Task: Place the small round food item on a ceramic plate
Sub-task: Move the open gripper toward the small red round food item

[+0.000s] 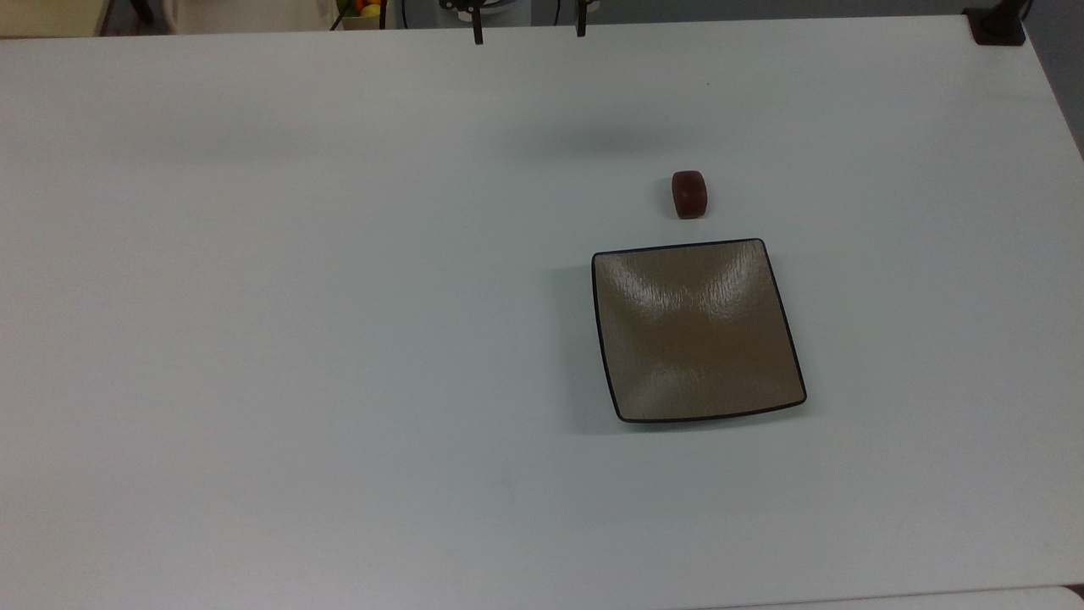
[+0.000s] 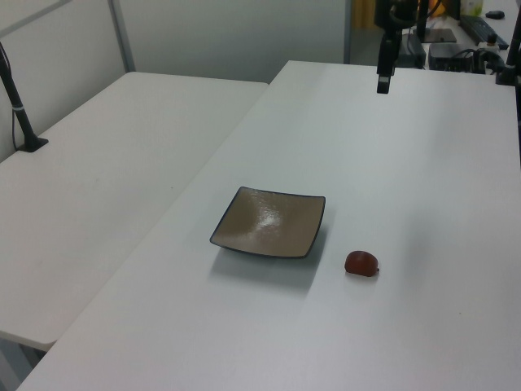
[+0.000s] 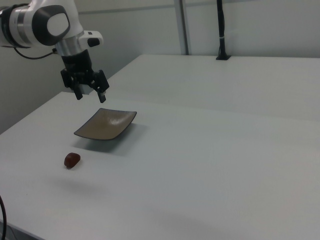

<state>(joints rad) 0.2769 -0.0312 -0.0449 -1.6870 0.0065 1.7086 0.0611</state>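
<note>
White table [image 1: 339, 339] bears plate [image 1: 696, 330], food item [image 1: 688, 194] beside.

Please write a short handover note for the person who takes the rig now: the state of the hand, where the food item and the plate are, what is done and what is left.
Hand: open, holding nothing, raised above the white table, away from both things.
Small round food item: lies on the bare table, close to one edge of the plate but apart from it, not touching.
Ceramic plate: square, tan-brown, flat on the table, nothing on it.
Done: nothing yet; the food item is not grasped.
Left: bring the hand down over the food item, close on it, lift, carry it over the plate and release it there.
</note>
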